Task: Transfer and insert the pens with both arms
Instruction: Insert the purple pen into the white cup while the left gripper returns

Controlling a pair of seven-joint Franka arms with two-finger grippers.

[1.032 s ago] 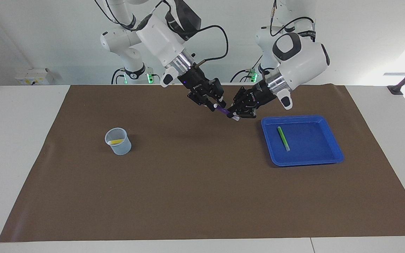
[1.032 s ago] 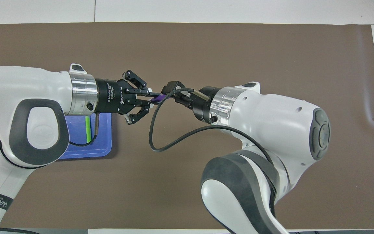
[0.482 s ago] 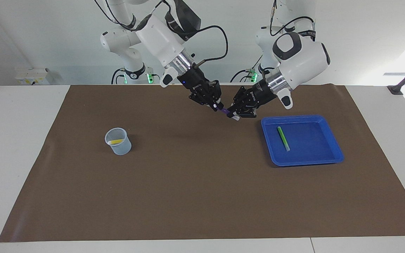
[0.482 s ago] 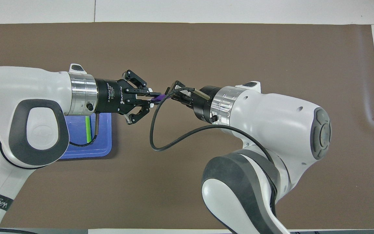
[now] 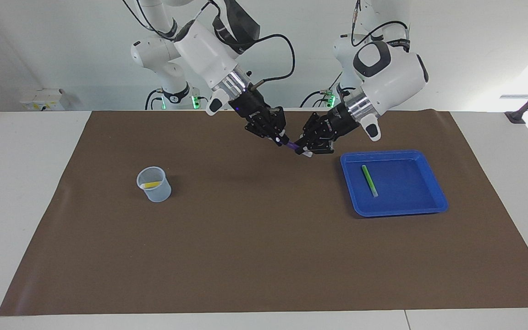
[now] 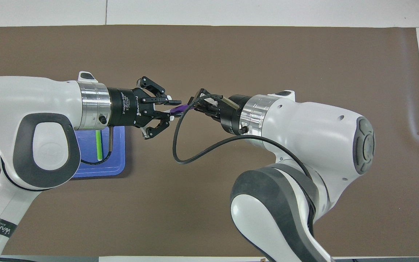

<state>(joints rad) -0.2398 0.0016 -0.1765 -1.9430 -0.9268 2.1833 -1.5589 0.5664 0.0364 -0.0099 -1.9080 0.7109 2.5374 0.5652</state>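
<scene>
With the yellow pen (image 5: 150,184) in the cup (image 5: 154,184) and the green pen (image 5: 369,180) left in the tray (image 5: 394,208), my left hand (image 5: 306,150) opens to let go as my right hand (image 5: 283,138) grips the purple pen (image 5: 291,145) beside the tray, mid-handover.

In the overhead view the left arm (image 6: 31,134) covers most of the tray (image 6: 116,165), so only a corner of it and a stretch of the green pen (image 6: 99,145) show, and the right arm (image 6: 304,145) hides the cup altogether. The purple pen (image 6: 179,108) shows only as a short piece between the left gripper (image 6: 167,109) and the right gripper (image 6: 196,103); its ends are buried in the fingers, and the right gripper's grip is too small and too crossed by its cable (image 6: 195,153) to read. Both arms are cut off by the bottom edge there, and by the top edge in the facing view.
</scene>
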